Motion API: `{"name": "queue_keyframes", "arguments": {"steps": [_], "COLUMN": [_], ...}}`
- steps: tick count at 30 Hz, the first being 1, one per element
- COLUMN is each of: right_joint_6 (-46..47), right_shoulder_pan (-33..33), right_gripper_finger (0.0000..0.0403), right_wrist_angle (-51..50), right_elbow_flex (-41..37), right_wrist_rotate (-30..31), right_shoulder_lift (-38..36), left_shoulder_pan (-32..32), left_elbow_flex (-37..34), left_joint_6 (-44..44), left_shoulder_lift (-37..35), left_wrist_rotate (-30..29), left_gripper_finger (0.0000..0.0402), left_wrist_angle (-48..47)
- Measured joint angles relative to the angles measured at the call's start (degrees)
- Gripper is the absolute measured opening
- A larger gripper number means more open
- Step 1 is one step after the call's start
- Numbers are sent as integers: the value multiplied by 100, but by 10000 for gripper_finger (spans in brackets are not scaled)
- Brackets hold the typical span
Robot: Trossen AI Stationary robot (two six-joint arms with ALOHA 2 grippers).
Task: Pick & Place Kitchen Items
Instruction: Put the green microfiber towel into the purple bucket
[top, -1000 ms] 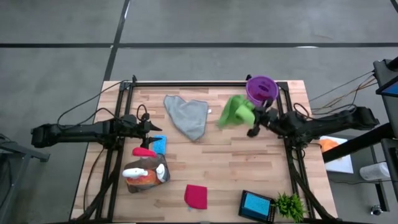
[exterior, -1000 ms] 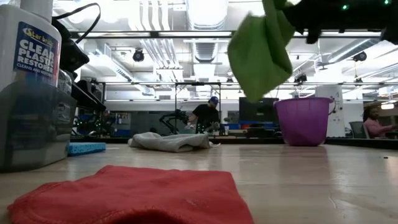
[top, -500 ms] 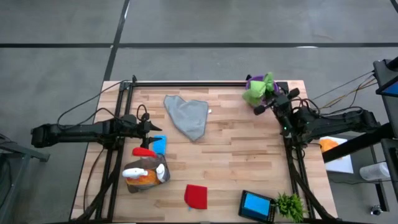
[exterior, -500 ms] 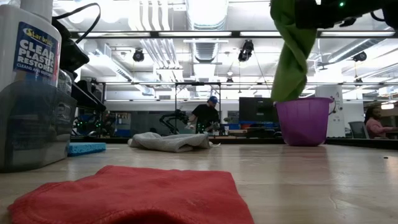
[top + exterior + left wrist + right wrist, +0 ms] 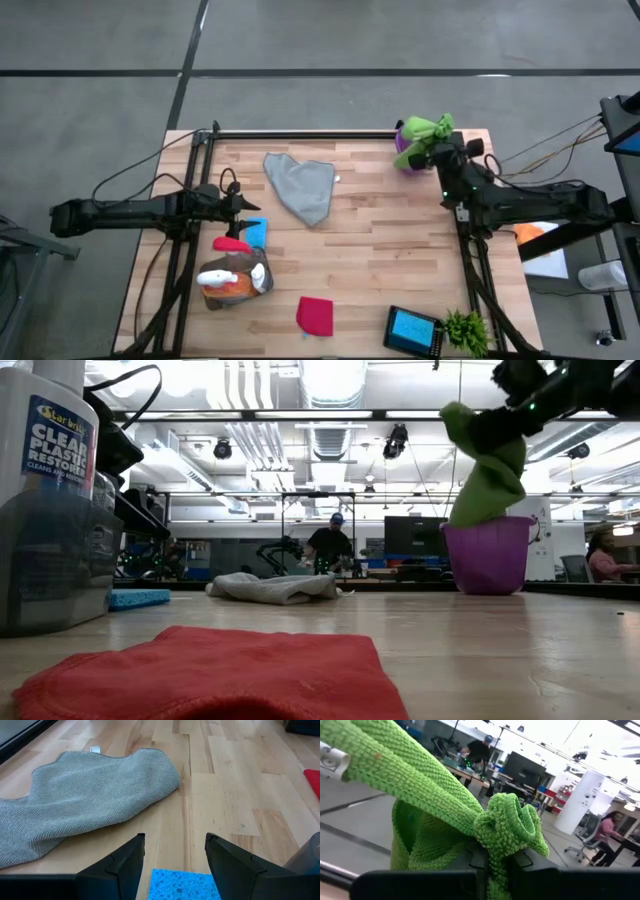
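Nearest the low camera, a flat red cloth (image 5: pixel 215 675) lies on the pale wooden plank table (image 5: pixel 370 260), with a white plastic bottle bearing a blue label (image 5: pixel 45 490) standing just to one side. Further along sits a small blue rectangular sponge (image 5: pixel 255 232), directly in front of the left gripper (image 5: pixel 174 865), whose fingers stand apart with nothing between them, low over the table on the left side. Beyond that a crumpled grey woven cloth (image 5: pixel 300 186) lies spread out, its long axis running from the table's far edge diagonally toward the middle. At the far right corner the right gripper (image 5: pixel 432 148) is clamped tight on a bunched green knitted cloth (image 5: pixel 487 470), which hangs with its long axis roughly vertical, its lower end pointing down into the purple plastic bucket (image 5: pixel 490 555) right beneath it, touching the rim or dipping just inside
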Motion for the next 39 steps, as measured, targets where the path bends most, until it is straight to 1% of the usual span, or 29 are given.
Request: {"name": "queue_keyframes", "arguments": {"steps": [3, 8, 14, 20, 24, 28, 31, 36, 39], "right_joint_6": [512, 2005, 3344, 4418, 4653, 4662, 4588, 4453, 4381], "right_shoulder_pan": [-19, -88, -472, -1201, -1669, -2167, -2527, -3068, -3253], "right_gripper_finger": [18, 18, 18, 18, 18, 18, 18, 18, 18], "right_wrist_angle": [-492, -1578, -3094, -4810, -5829, -6545, -6689, -6692, -6691], "right_elbow_flex": [1, 32, 331, 1005, 1455, 1812, 1902, 1902, 1902], "right_wrist_rotate": [-112, -964, -1412, -2683, -3017, -3402, -3885, -5160, -5519], "right_shoulder_lift": [124, 357, 621, 843, 1095, 1396, 1624, 2041, 2327], "left_shoulder_pan": [-4, -4, -4, -4, -4, -4, -4, -2, -2], "left_elbow_flex": [0, 0, -2, -1, 0, 0, 0, 0, 0], "left_joint_6": [0, -2, 0, -2, 0, -1, -1, -2, -1], "left_shoulder_lift": [0, 0, 0, 0, 0, 0, 0, 0, 0], "left_wrist_rotate": [1, 0, 0, 0, 0, 0, 0, 0, 0], "left_gripper_finger": [214, 214, 214, 214, 214, 214, 214, 214, 214], "left_wrist_angle": [1, 0, 0, 0, 0, 0, 1, 0, 1]}}
